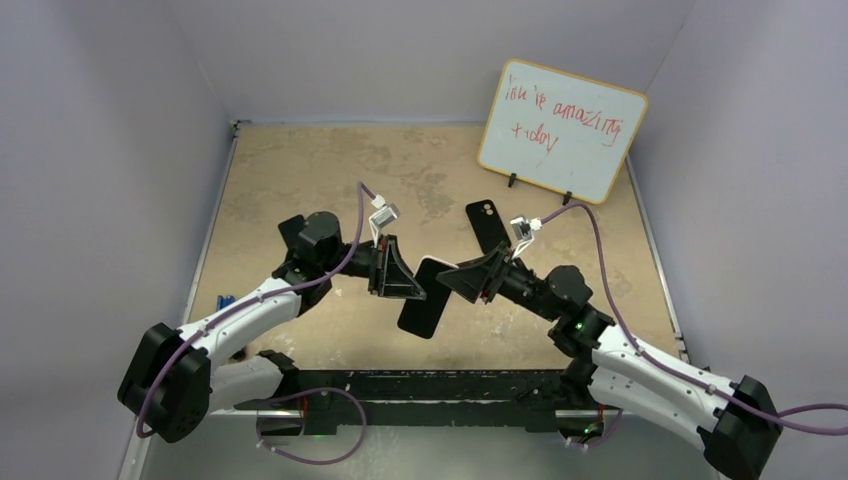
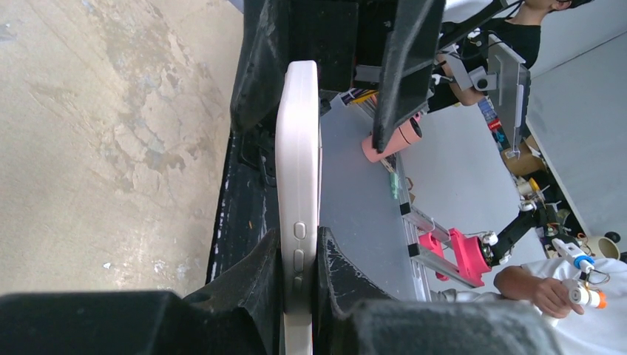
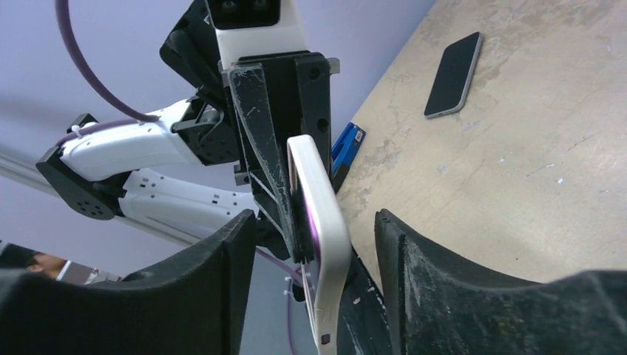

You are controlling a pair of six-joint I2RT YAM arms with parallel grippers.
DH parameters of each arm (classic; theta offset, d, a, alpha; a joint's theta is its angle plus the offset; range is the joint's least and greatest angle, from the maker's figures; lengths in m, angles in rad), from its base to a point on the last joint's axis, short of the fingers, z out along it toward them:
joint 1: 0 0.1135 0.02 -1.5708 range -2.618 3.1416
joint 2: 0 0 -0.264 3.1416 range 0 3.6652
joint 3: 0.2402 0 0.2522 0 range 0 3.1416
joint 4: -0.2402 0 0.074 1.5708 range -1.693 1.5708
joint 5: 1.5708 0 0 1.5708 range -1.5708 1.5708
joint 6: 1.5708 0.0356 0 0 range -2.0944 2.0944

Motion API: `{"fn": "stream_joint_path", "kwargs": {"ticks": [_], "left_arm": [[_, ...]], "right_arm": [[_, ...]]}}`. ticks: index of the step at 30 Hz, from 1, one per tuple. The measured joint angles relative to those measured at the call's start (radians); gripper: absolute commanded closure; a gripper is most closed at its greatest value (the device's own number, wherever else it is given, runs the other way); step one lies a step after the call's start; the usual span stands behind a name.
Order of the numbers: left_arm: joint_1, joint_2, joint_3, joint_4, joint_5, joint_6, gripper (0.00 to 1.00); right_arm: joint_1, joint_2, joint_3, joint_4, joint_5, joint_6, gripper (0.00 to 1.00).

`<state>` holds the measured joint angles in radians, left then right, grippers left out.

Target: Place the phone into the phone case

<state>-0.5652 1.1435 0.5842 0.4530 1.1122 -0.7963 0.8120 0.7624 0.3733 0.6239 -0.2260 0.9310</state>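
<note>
My left hand (image 2: 299, 275) is clenched on the phone case (image 2: 297, 148), holding it on edge above the near counter (image 1: 300, 170), while my right hand (image 3: 314, 222) sits released around it.

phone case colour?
The phone case is pale pink, almost white. It shows best in the left wrist view.
</note>
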Motion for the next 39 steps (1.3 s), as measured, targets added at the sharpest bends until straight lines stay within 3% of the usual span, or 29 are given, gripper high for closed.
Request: {"fn": "stream_joint_path", "kwargs": {"ticks": [4,10,15,20,22,27,36,38,39], "left_arm": [[0.0,-0.005,0.0,-0.027,-0.001,0.012,1.0],[0.0,-0.023,0.001,-0.059,0.0,0.034,1.0],[0.0,-0.024,0.001,-0.076,-0.001,0.041,1.0],[0.0,-0.024,0.001,-0.083,-0.003,0.042,1.0],[0.0,-0.024,0.001,-0.084,-0.006,0.042,1.0],[0.0,-0.024,0.013,-0.134,-0.026,0.082,1.0],[-0.006,-0.017,0.129,-0.425,-0.129,0.253,1.0],[-0.007,-0.006,0.144,-0.456,-0.142,0.277,1.0],[-0.007,0.003,0.148,-0.465,-0.145,0.285,1.0]], "right_arm": [[0.0,-0.047,0.026,-0.085,0.024,-0.017,0.34],[0.0,-0.065,0.089,-0.177,0.027,-0.064,0.55],[-0.001,-0.065,0.092,-0.224,0.03,-0.083,0.47],[-0.001,-0.06,0.106,-0.282,0.029,-0.102,0.51],[-0.001,-0.052,0.116,-0.297,0.027,-0.108,0.58],[-0.001,-0.047,0.118,-0.324,0.025,-0.125,1.0],[-0.002,-0.029,0.151,-0.361,0.058,-0.245,1.0],[-0.002,-0.023,0.156,-0.374,0.07,-0.271,0.9],[-0.001,-0.023,0.156,-0.381,0.076,-0.278,0.81]]}}
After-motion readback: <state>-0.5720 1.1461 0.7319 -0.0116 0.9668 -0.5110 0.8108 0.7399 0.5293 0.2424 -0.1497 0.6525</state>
